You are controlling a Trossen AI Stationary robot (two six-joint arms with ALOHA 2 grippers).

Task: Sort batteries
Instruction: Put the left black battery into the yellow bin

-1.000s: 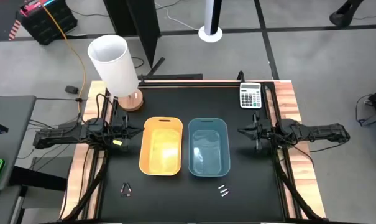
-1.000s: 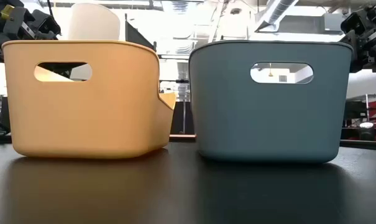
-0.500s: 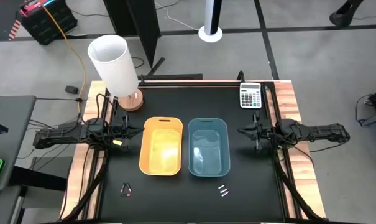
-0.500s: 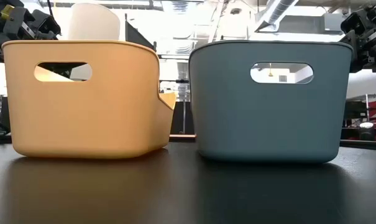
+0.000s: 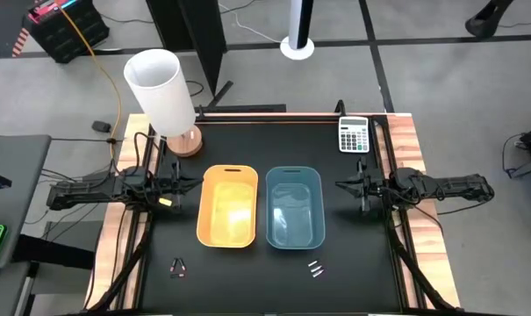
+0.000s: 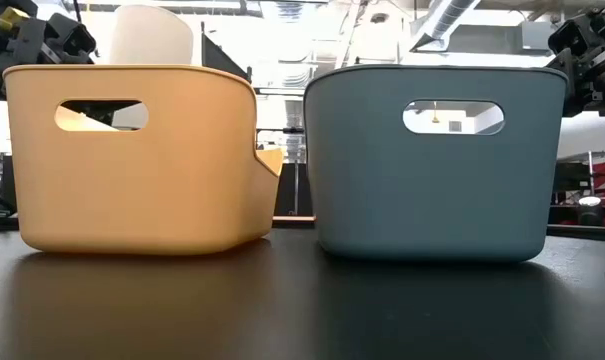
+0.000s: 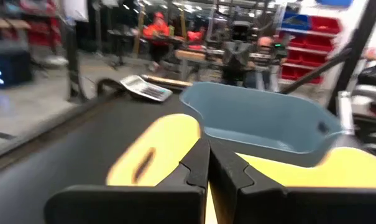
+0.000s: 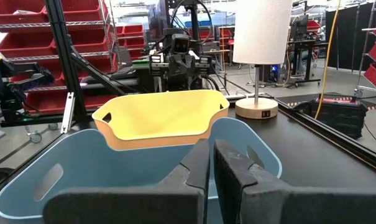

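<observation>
Both arms level, left pincer (image 5: pixel 193 184) and right pincer (image 5: pixel 342 184) closed (flanking bins (image 5: pixel 227 206))

yellow bin (image 5: pixel 227 207) mid-table | blue bin (image 5: pixel 295 207) just off its right side | silvery batteries (image 5: pixel 315 269) near the blue bin's front | dark batteries (image 5: pixel 177 267) front-left of yellow bin | left gripper (image 5: pixel 192 184) just left of yellow bin | right gripper (image 5: pixel 341 184) right of blue bin | calculator (image 5: pixel 354 134) behind right gripper | lamp (image 5: pixel 164 96) behind-left of yellow bin
</observation>
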